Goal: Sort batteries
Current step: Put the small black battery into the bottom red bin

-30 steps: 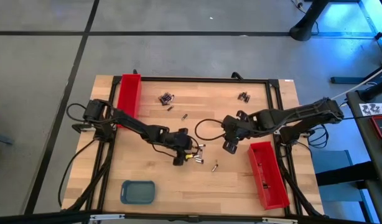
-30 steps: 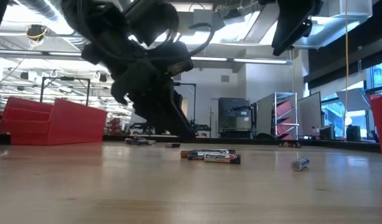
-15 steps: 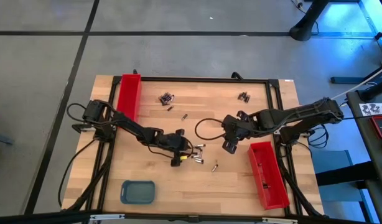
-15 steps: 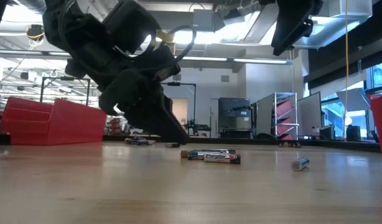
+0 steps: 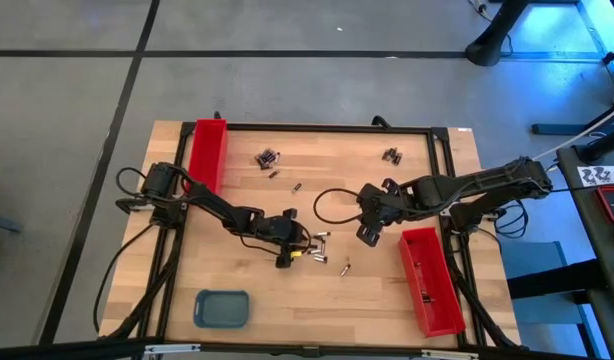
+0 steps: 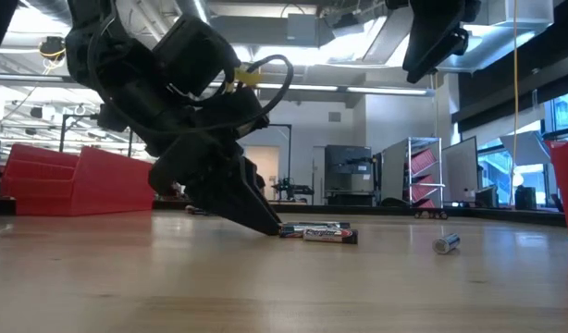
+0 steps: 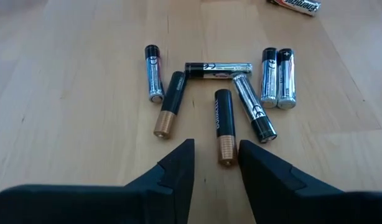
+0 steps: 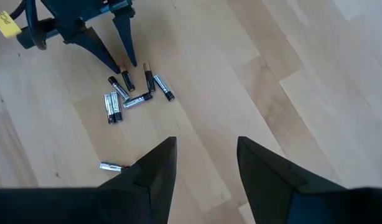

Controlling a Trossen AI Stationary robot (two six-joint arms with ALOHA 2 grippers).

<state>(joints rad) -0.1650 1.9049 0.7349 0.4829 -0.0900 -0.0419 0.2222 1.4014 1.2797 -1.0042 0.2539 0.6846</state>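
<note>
Seven slim cylindrical batteries [image 7: 223,106] lay clustered on the pale, grained wooden table [image 7: 66,112], some glossy silver-and-black, two matte black with coppery ends. Left gripper [image 7: 216,163] sat low, its narrow-set dark fingers flanking one copper-tipped cell [image 7: 224,127], seemingly not yet clamped. Some label print was too small to read. Right gripper [image 8: 203,160] hovered apart, empty, fingers parted, beside a red plastic tray [image 5: 430,280].

Big lab/workshop room. Grey floor [image 5: 287,90] w/ dark lines, wood table [image 5: 367,290] on black frame, bright ceiling lights [image 6: 358,55], metal racks [image 6: 423,176] + machines at back.
</note>
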